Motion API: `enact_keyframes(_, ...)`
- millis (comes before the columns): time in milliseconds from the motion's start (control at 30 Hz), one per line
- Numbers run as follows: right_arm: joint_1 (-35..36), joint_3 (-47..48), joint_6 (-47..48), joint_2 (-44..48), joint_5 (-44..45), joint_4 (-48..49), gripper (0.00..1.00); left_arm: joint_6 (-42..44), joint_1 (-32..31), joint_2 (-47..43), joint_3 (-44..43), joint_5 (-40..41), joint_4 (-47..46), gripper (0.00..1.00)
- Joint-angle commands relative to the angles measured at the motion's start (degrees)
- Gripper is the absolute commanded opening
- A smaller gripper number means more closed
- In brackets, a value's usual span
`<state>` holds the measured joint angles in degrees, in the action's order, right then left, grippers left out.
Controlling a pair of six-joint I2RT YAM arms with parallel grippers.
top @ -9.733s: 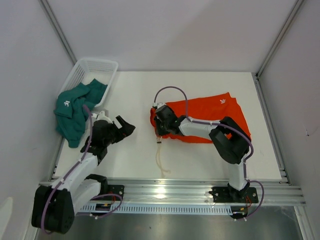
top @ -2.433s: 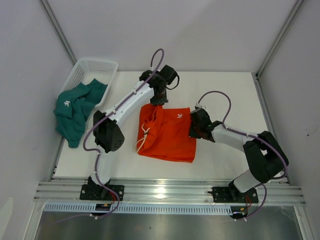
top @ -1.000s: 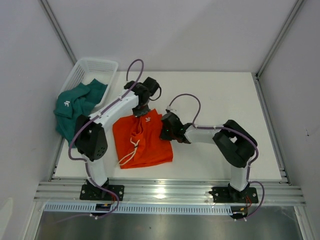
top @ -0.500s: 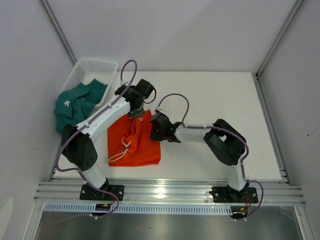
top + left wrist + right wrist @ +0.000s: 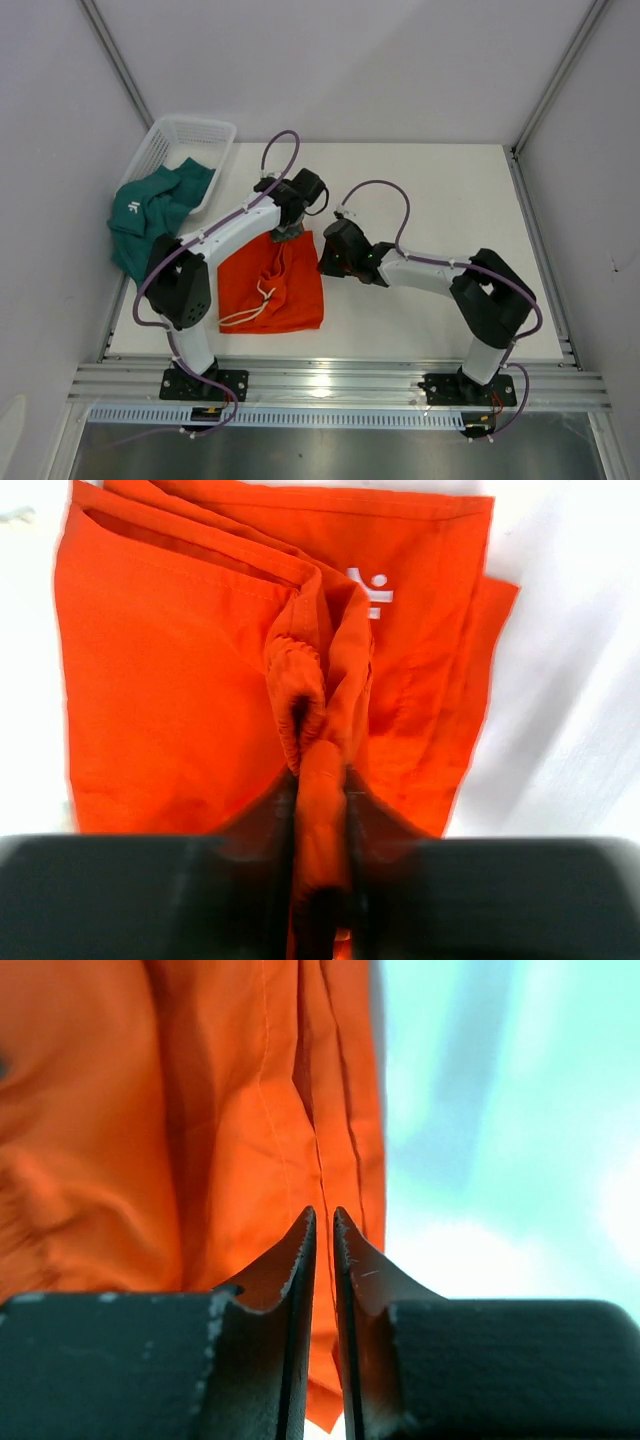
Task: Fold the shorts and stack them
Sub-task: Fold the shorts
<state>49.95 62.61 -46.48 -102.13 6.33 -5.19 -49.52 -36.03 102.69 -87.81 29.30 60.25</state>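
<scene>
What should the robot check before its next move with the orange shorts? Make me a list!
1. Left gripper holds the bright orange fabric shorts: ok, shut on a pinched ridge of cloth.
2. Right gripper holds the shorts: cannot tell; its jaws stand a thin slit apart at the right edge.
3. Orange shorts lie flat: not ok, bunched at the left gripper, white drawstring loose on top.
4. Dark teal fabric shorts folded: not ok, crumpled, spilling from the white plastic mesh basket.
5. Pairs stacked: not ok, they lie apart.
</scene>
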Motion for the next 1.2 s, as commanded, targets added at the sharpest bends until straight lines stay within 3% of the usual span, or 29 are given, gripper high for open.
enact_keyframes(0,-0.9,-3.2,0.2,6.1,3.2,1.6,0.15,-0.5,-0.2,0.2,-0.3,-1.3,-3.4,0.29)
enact_keyframes(33,-1.2,-4.0,0.4,6.9,3.5,1.5,0.15,-0.7,-0.3,0.3,-0.4,-1.5,-3.5,0.47)
enact_keyframes(67,-1.8,-5.6,0.7,8.6,4.0,1.6,0.15,-0.3,-0.5,0.5,-0.7,-2.0,-4.1,0.76)
enact_keyframes(100,-2.1,-6.5,0.8,9.4,4.0,1.8,0.15,-0.4,-0.6,0.6,-1.3,-2.3,-3.9,0.9)
enact_keyframes(167,-2.8,-8.2,0.9,10.9,4.1,2.5,0.19,0.1,-0.7,0.6,-2.2,-3.5,-4.2,0.99)
enact_keyframes(333,-4.7,-12.9,2.4,13.4,1.9,4.6,0.19,2.9,-0.7,-0.6,-3.9,-10.2,-6.0,0.99)
enact_keyframes(433,-6.0,-15.7,3.1,13.9,-1.5,9.8,0.26,4.8,-0.6,-3.3,-3.7,-13.0,-7.1,0.99)
enact_keyframes(567,-8.2,-18.6,3.8,13.6,-11.6,16.9,0.46,6.9,-0.4,-6.4,-3.3,-13.1,-6.5,0.99)
enact_keyframes(800,-11.0,-18.1,1.7,10.3,-21.5,28.4,0.49,11.2,2.4,-8.5,4.6,-14.4,-11.5,0.98)
enact_keyframes(967,-11.0,-15.2,0.2,6.5,-25.0,32.1,0.51,15.6,9.0,-10.5,12.5,-23.1,-21.6,0.88)
enact_keyframes(1167,-11.0,-11.6,0.1,1.1,-25.8,32.1,0.5,17.9,12.5,-7.7,11.7,-26.1,-21.8,0.86)
